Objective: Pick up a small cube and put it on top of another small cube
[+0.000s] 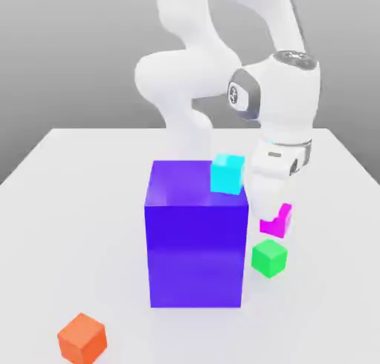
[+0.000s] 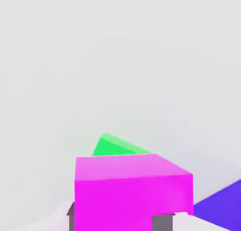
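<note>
- The tool (image 1: 276, 216) is clamped on the magenta cube (image 1: 277, 220), held just above the surface (image 1: 89, 177).
- The green cube (image 1: 269, 256), the likely base, sits near at six o'clock from the held cube in the exterior view.

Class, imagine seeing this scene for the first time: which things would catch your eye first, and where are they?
The tall purple block dominates mid-table, with a cyan cube at its top corner on the exterior view's right. Beside it the white arm's hand is shut on a magenta cube, held just above a green cube. An orange cube sits alone near the front.
</note>
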